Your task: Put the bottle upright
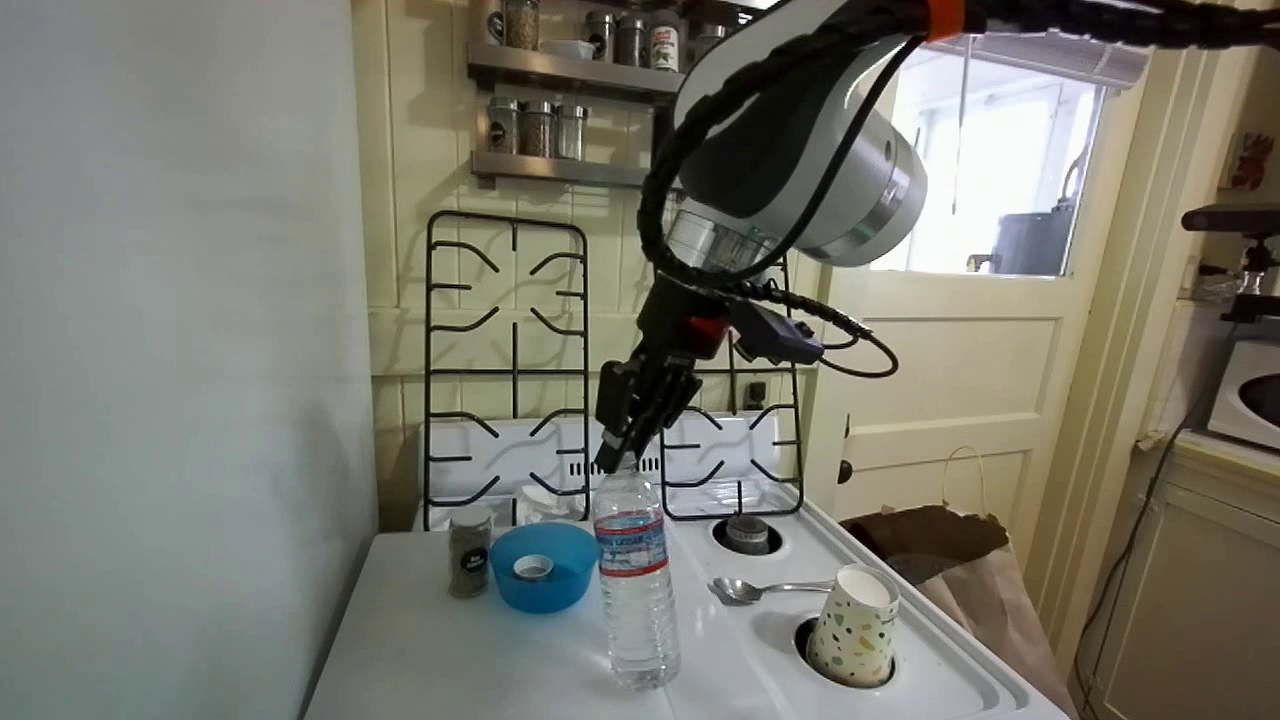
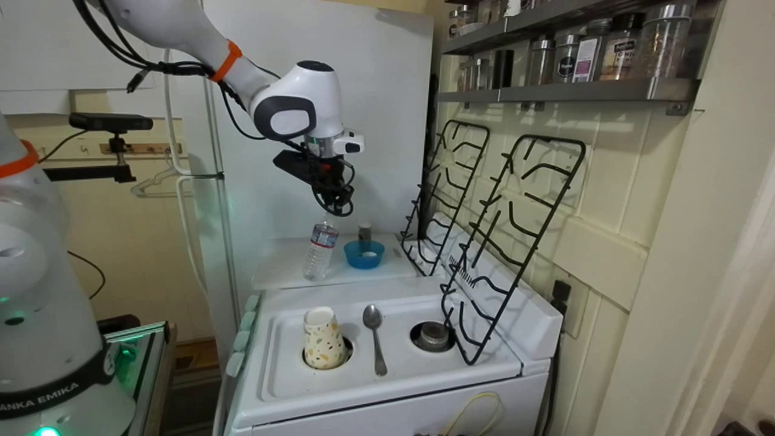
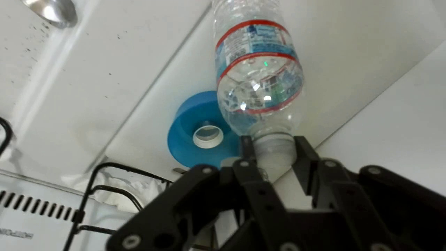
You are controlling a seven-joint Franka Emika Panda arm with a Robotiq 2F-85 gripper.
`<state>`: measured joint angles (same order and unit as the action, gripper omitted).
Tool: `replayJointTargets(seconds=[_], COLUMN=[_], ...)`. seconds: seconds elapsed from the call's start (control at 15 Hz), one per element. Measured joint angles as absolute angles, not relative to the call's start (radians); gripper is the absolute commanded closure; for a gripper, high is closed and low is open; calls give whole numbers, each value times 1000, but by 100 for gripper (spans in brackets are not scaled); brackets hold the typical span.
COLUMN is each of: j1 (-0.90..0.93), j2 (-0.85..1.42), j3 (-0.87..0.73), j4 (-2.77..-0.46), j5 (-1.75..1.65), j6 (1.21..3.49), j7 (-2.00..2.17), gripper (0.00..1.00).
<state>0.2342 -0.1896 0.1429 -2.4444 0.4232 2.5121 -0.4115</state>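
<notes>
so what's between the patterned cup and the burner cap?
A metal spoon lies between the patterned cup and the burner cap; both exterior views show it.

One bottle (image 1: 632, 600), one bowl (image 1: 543, 598), one cup (image 1: 854, 630) and one spoon (image 2: 376, 339) are counted, with one tool (image 3: 273, 149).
On the stove top, one jar (image 1: 469, 555), two grates (image 1: 515, 371) and one burner (image 1: 746, 534) are also seen, and one small white-rimmed container (image 3: 208, 137) is seen inside the bowl. One arm (image 2: 181, 30) and one bag (image 1: 990, 595) are shown. The jars (image 1: 539, 130) on the shelves (image 1: 560, 169) are partly hidden and cannot be fully counted.
</notes>
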Motion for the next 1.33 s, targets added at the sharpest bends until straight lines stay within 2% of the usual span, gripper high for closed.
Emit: replayJointTargets(seconds=[0.4, 0.47, 0.53, 0.93, 1.33], j1=[327, 338, 346, 354, 346], j2=[-219, -219, -219, -223, -297], j3=[118, 113, 107, 91, 43], j4=[-2485, -2489, -2491, -2492, -2500], j5=[526, 547, 565, 631, 835], j6=[2559, 2560, 2560, 2547, 2527], j7=[-738, -786, -827, -952, -1011], gripper=[92, 43, 42, 0, 0])
